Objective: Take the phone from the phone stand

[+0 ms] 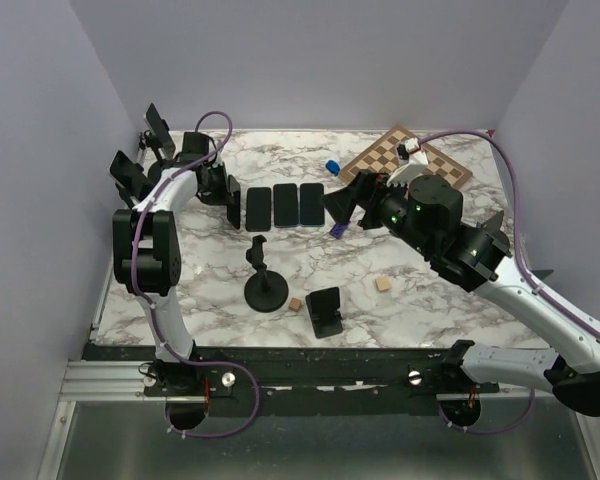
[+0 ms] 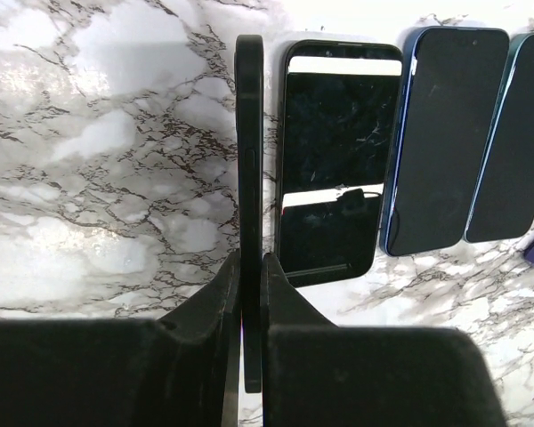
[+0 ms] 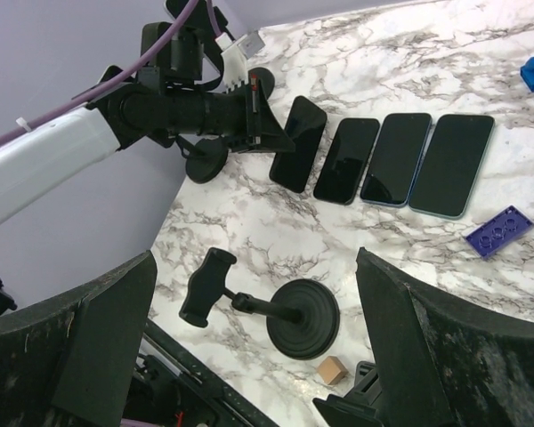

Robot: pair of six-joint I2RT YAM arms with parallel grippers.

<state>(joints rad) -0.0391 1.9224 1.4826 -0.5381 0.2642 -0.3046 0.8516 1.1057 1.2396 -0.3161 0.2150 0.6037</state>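
Note:
My left gripper (image 1: 228, 197) is shut on a black phone (image 1: 235, 204) and holds it on edge left of centre at the back of the table. In the left wrist view the phone (image 2: 249, 160) shows edge-on, clamped between my fingers (image 2: 214, 302). The right wrist view shows the same phone (image 3: 298, 142) tilted, just left of a row of three flat phones (image 3: 396, 158). The black phone stand (image 1: 265, 290) has a round base and an empty cradle (image 3: 205, 286) and stands near the front. My right gripper (image 1: 338, 205) is open and empty, above the table right of the row.
The three phones (image 1: 284, 205) lie side by side at the back. A small black folding stand (image 1: 325, 312) and two wooden cubes (image 1: 383, 284) sit near the front. A chessboard (image 1: 405, 160), a blue piece (image 1: 332, 167) and a purple block (image 3: 497, 229) are at the right.

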